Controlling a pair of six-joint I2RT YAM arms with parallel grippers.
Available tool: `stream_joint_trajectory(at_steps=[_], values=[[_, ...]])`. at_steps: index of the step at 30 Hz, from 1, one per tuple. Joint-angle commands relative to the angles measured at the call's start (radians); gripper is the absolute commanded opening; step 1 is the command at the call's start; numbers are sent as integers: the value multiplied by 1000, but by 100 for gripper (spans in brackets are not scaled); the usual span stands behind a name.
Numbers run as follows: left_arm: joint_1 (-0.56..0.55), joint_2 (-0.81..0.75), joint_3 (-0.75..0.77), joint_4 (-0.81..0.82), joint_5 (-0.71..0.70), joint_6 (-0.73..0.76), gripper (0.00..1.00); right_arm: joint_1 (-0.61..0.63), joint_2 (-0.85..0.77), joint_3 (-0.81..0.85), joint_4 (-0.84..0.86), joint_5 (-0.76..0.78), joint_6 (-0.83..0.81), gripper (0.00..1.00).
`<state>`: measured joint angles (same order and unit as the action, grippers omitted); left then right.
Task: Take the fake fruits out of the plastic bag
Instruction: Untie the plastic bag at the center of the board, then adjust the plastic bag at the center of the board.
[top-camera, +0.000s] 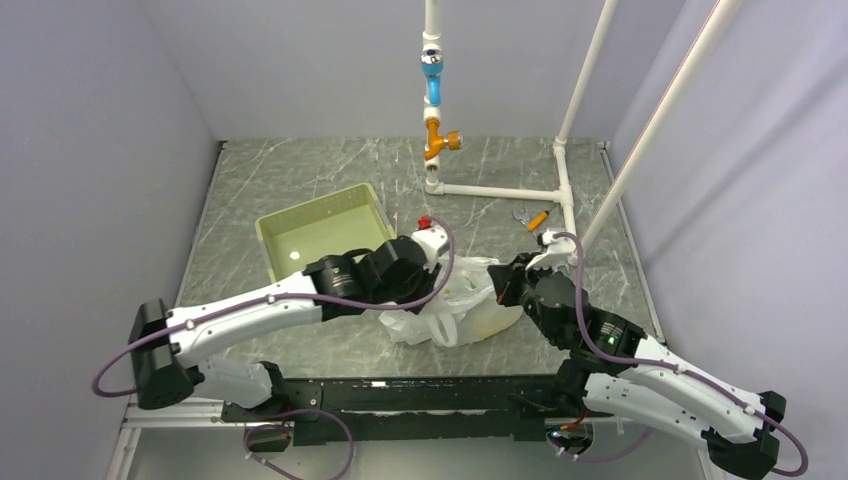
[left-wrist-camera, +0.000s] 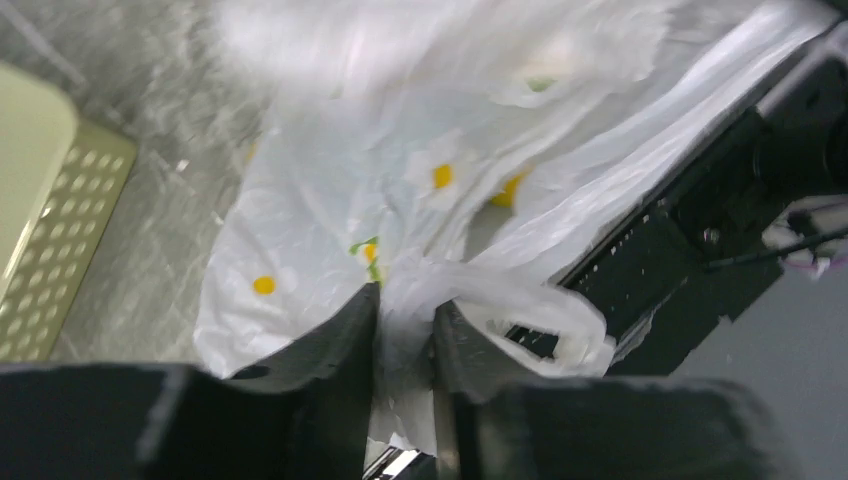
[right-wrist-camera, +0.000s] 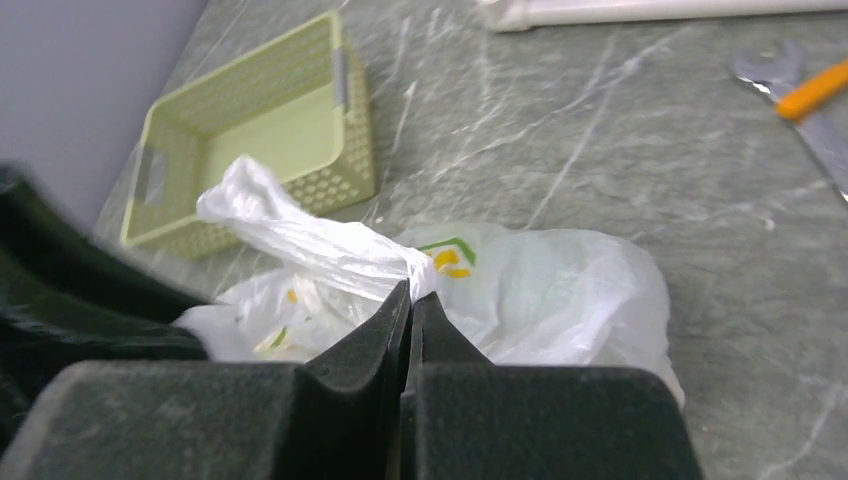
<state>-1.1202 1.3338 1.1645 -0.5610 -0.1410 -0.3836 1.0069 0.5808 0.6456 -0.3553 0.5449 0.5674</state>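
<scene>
From above, we see the plastic bag (top-camera: 455, 312) lying crumpled on the grey marbled surface (top-camera: 290, 170), near the middle and between the two arms. The left arm (top-camera: 260, 305) reaches in from the near left, and its wrist covers the bag's far left part. The right arm (top-camera: 640, 365) comes from the near right to the bag's right edge. A yellowish shape (top-camera: 488, 322) shows dimly through the film on the right; we cannot tell the fake fruits apart. A pale green basket (top-camera: 268, 240) sits to the far left of the bag. An orange-handled tool (top-camera: 537, 221) lies far right, beside a white pipe frame (top-camera: 500, 190).

In the left wrist view, which is blurred, the left jaws stand only narrowly apart. A gathered fold of the bag is pressed between them, and both fingers (left-wrist-camera: 335, 345) touch the film. A corner of the basket shows at the left, and the black rail along the table's front edge at the right.

In the right wrist view, the right jaws are together, their tips pinching a twisted strip of the bag that rises toward the far left. The rest of the bag sags on the surface just beyond, and the basket stands farther off to the left.
</scene>
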Motion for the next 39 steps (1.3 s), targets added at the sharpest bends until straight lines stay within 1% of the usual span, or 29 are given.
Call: stream_joint_trajectory(at_steps=[1, 3, 5, 10, 12, 13, 15, 16, 17, 18, 20, 21, 22, 26, 30, 34, 36, 39], values=[[-4, -148, -83, -11, -177, -109, 24, -1, -42, 54, -106, 266, 191, 0], [-4, -220, -144, 9, -223, -163, 15, -1, -67, 49, -135, 312, 254, 0], [-4, -301, -213, 51, -250, -217, 9, 0, -92, 36, -144, 326, 286, 0], [-4, -502, -380, 197, -306, -346, 0, 0, -159, 5, -213, 286, 348, 0], [-3, -571, -453, 295, -287, -371, 1, -1, -176, -14, -212, 232, 313, 1], [-1, -598, -485, 350, -268, -378, 0, 0, -182, -20, -191, 183, 264, 6], [5, -630, -528, 416, -230, -401, 0, 1, -182, -19, -138, 63, 144, 19], [11, -637, -535, 428, -211, -412, 0, 0, -175, -9, -116, -13, 91, 30], [16, -636, -535, 426, -195, -418, 0, 1, -162, 4, -106, -40, 52, 37], [19, -631, -528, 414, -186, -421, 0, 0, -143, 35, -106, -84, 18, 50], [20, -619, -498, 371, -177, -420, 0, 0, -85, 108, -134, -122, -43, 57], [20, -613, -485, 349, -175, -413, 0, 0, -49, 145, -154, -128, -64, 63], [20, -607, -475, 328, -176, -411, 0, 0, -9, 184, -172, -126, -81, 70], [20, -593, -467, 292, -174, -415, 0, -2, 178, 371, -300, -101, -143, 86], [20, -595, -484, 301, -169, -433, 0, -5, 328, 484, -315, -210, -271, 94], [23, -601, -497, 326, -150, -437, 0, -6, 439, 556, -327, -423, -401, 96], [23, -600, -494, 321, -143, -439, 0, -6, 494, 590, -342, -444, -407, 98], [25, -595, -488, 302, -143, -440, 0, -5, 552, 614, -337, -439, -410, 98]])
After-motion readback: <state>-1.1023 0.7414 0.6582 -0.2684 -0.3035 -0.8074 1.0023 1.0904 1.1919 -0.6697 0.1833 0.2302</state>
